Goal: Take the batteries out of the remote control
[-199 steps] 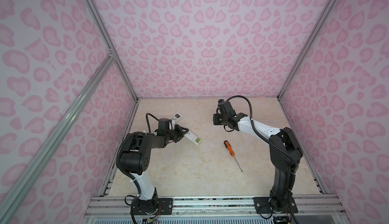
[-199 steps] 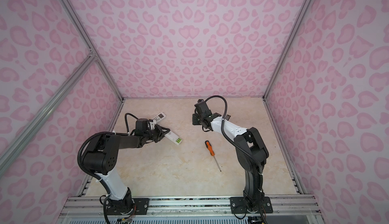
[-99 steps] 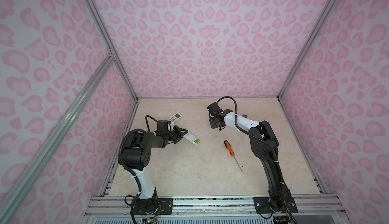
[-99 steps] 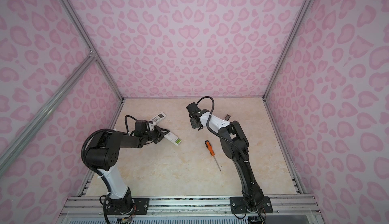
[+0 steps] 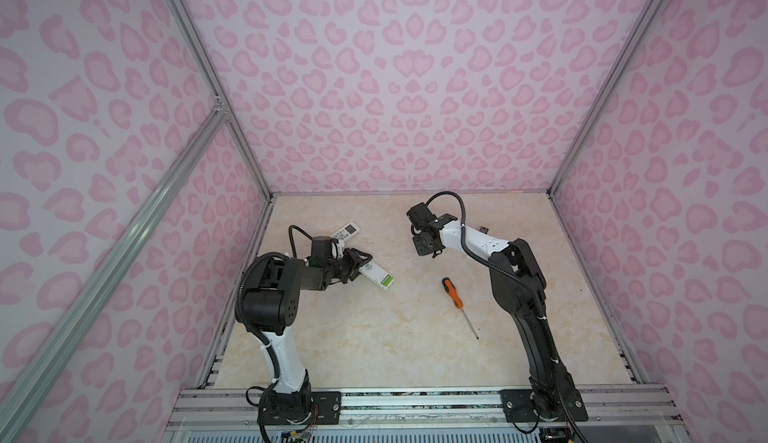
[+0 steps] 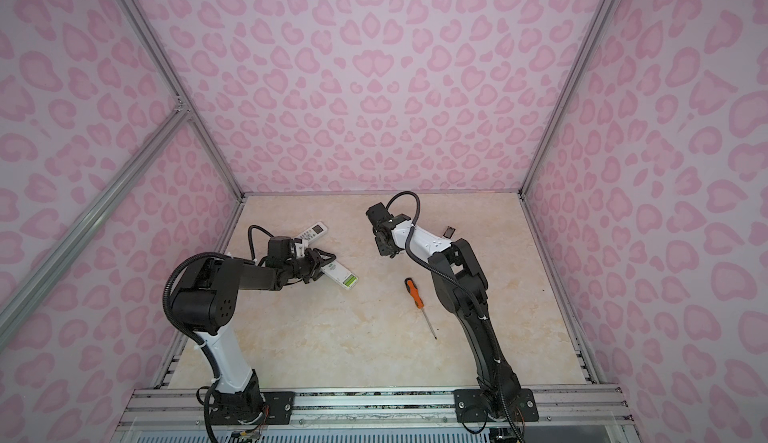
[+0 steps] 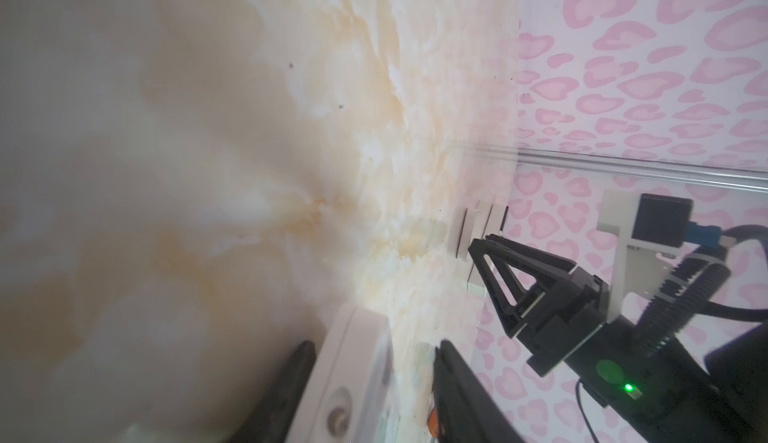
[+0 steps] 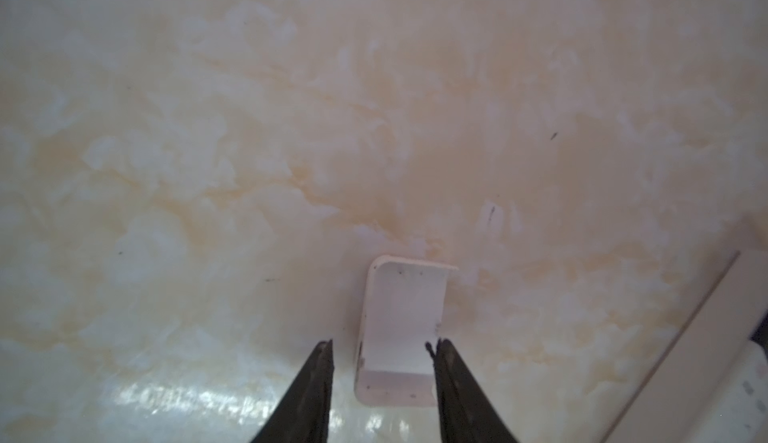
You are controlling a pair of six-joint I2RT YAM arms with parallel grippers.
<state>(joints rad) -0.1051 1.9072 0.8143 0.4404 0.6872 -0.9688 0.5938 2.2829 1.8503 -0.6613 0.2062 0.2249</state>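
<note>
The front tabletop (image 5: 374,349) is offering free passage. A screwdriver (image 5: 454,295) is obstructing right of centre; a near remote (image 5: 376,276) and a far remote (image 5: 347,231) are occupying the left rear.

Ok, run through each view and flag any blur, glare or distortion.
Both top views: sharp and evenly lit, the screwdriver crisp, though the wide lens splays the walls outward. Left wrist: the near tabletop is smeared out of focus, and the remote by the lens is soft. Right wrist: mildly blurred overall, with a glare streak on the tabletop beside the white cover.

table (image 5: 374,349): glossy marble-look | remote (image 5: 376,278): smooth white plastic | screwdriver (image 5: 454,298): metal shaft | rails (image 5: 415,399): matt metal
</note>
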